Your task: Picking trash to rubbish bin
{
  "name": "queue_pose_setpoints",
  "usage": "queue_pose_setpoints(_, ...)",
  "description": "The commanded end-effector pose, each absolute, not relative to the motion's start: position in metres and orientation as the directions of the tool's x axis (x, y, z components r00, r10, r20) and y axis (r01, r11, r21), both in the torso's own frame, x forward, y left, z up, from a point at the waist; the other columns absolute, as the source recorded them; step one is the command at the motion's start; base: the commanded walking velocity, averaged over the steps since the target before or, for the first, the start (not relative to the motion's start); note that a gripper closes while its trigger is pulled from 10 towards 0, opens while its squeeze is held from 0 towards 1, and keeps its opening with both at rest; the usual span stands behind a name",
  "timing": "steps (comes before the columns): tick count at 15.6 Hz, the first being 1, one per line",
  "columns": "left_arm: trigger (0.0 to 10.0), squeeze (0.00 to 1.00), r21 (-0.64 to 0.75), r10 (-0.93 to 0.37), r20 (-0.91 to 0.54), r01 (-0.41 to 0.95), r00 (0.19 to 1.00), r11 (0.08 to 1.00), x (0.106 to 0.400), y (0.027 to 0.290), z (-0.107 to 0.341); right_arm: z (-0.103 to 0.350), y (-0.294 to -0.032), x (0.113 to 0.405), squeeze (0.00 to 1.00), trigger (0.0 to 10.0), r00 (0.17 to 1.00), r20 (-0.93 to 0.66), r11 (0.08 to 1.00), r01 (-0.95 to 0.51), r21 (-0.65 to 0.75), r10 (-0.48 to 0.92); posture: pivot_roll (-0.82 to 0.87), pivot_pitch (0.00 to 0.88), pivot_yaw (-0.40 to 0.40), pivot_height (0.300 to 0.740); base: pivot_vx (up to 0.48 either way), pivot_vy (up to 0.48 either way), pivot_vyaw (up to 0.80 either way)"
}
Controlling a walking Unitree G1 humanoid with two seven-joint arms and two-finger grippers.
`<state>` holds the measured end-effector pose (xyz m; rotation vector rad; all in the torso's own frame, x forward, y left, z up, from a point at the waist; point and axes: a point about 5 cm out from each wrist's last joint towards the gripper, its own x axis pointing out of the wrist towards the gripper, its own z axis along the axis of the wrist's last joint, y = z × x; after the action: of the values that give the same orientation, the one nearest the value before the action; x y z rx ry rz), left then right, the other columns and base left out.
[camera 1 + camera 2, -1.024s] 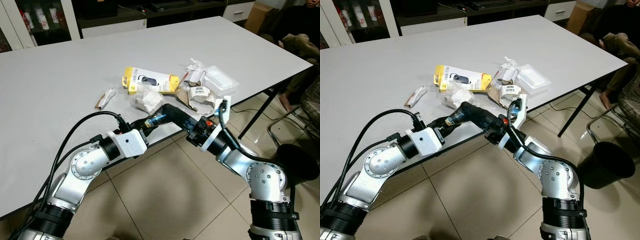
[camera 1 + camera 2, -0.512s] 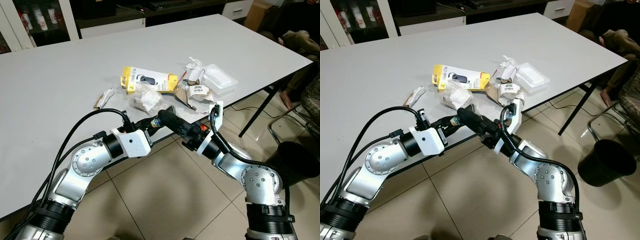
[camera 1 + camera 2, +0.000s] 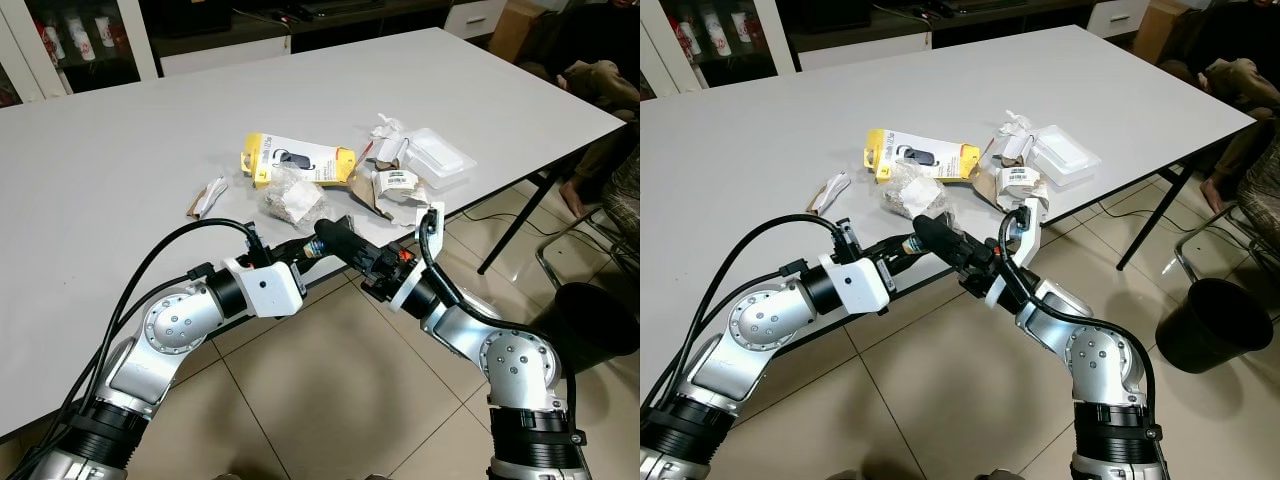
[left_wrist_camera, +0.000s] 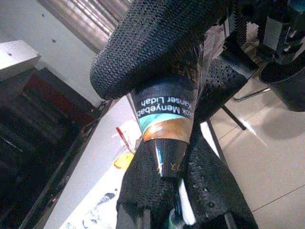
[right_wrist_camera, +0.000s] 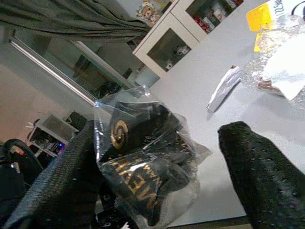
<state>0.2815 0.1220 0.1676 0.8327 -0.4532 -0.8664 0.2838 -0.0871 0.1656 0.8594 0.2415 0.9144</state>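
A black cigarette pack in clear wrap [image 4: 164, 102] [image 3: 335, 235] sits clamped between the fingers of my left gripper, just off the table's front edge. My right gripper [image 3: 362, 262] meets it from the other side. In the right wrist view the pack [image 5: 138, 157] rests against one black finger [image 5: 57, 186] while the other finger [image 5: 267, 171] stands well apart, so that gripper is open. More trash lies on the white table [image 3: 120, 150]: a yellow package [image 3: 300, 160], a crumpled clear bag [image 3: 292, 200], a small wrapper [image 3: 210, 197], a clear plastic tray [image 3: 440, 155].
A black rubbish bin [image 3: 1210, 325] stands on the tiled floor to my right, beyond the table's leg [image 3: 510, 235]. A seated person [image 3: 600, 70] is at the far right. Cabinets [image 3: 90, 40] line the back wall.
The two grippers, joined at the pack, have drawn slightly closer together over the second. In the last half second almost nothing moved.
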Motion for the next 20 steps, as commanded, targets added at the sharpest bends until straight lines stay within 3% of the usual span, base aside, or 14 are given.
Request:
queue_pose_setpoints(1,0.0,0.0,0.807,-0.829,0.025,0.478,0.559,0.347,0.2784,0.1187,0.1701,0.1675,-0.0892,0.2834,0.0,0.0,0.608,0.165,0.313,-0.6,0.737,0.776,0.03,0.065,-0.049,0.74,0.0,0.0,0.0)
queue_pose_setpoints(10,0.0,0.0,0.817,-0.831,0.029,0.466,0.556,0.34,0.2809,0.1185,0.1724,0.1681,-0.0896,0.2835,0.0,0.0,0.605,0.185,0.297,-0.607,0.737,0.775,0.04,0.056,-0.046,0.74,0.0,0.0,0.0)
queue_pose_setpoints(11,8.4,0.0,0.829,-0.83,0.031,0.45,0.556,0.332,0.2812,0.1182,0.1734,0.1676,-0.09,0.2838,0.0,0.0,0.605,0.188,0.295,-0.606,0.738,0.773,0.04,0.053,-0.046,0.74,0.0,0.0,0.0)
queue_pose_setpoints(12,10.0,0.0,0.83,-0.83,0.031,0.448,0.557,0.332,0.2813,0.1182,0.1735,0.1677,-0.0898,0.2837,0.0,0.0,0.605,0.189,0.295,-0.606,0.739,0.773,0.04,0.053,-0.046,0.74,0.0,0.0,0.0)
queue_pose_setpoints(20,10.0,0.0,0.836,-0.83,0.021,0.446,0.557,0.32,0.2823,0.1178,0.1715,0.1678,-0.0904,0.2846,0.0,0.0,0.612,0.198,0.29,-0.604,0.743,0.766,0.03,0.043,-0.045,0.74,0.0,0.0,0.0)
